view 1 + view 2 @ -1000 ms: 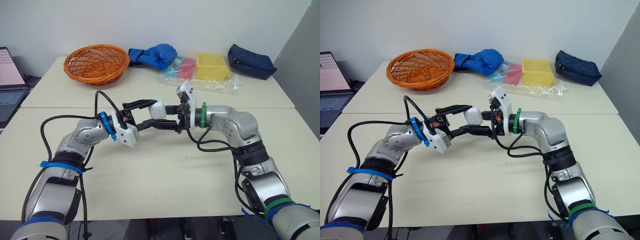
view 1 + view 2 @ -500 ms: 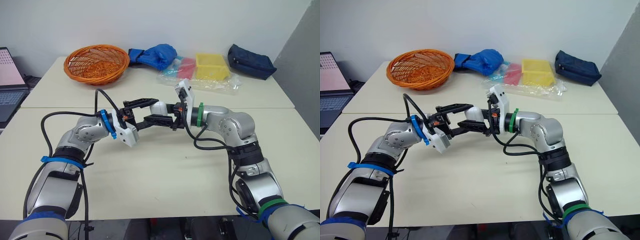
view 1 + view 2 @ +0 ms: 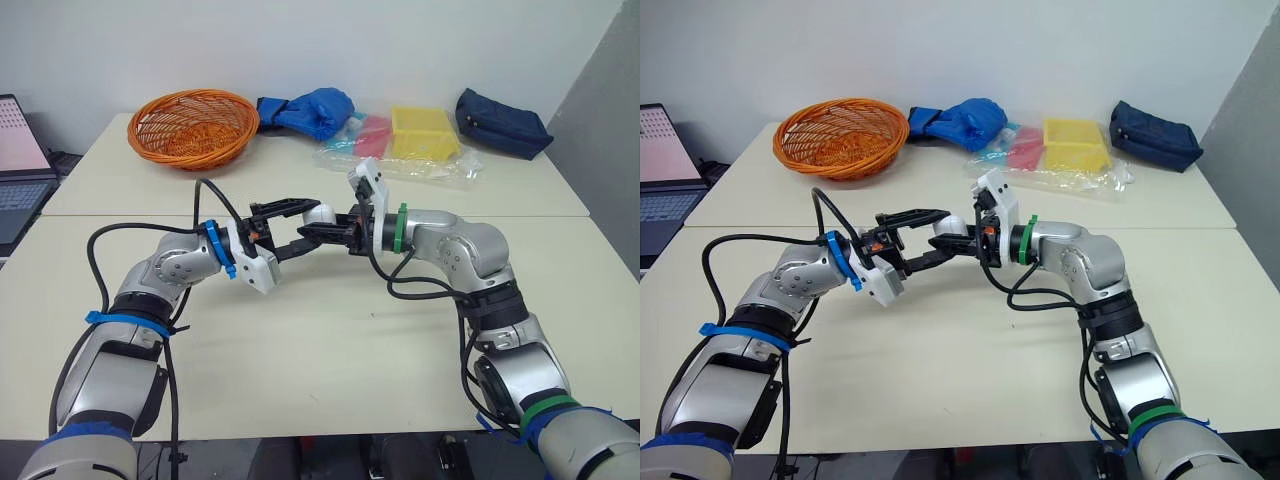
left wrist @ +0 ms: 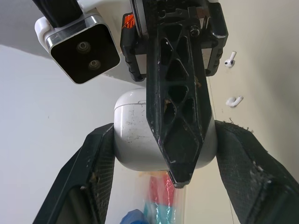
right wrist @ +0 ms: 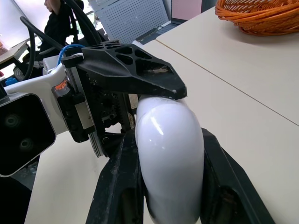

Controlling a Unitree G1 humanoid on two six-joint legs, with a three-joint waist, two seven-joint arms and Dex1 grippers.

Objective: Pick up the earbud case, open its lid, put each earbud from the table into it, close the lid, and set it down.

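Both jaws clamp the earbud case (image 3: 318, 214) aloft, long axis level, lid end toward the right jaws

Far side of table (image 3: 330, 340), L to R: orange wicker basket (image 3: 193, 125), blue fabric bundle (image 3: 310, 108), clear plastic bag (image 3: 445, 167) w/ yellow tray (image 3: 423, 132) inside, navy pouch (image 3: 502, 123). Open laptop (image 3: 18, 160) beyond table's L edge.

A lab or office room: pale tables (image 3: 330, 340) pushed together, a laptop (image 3: 18, 170) (open), a pegboard wall (image 5: 128, 16).
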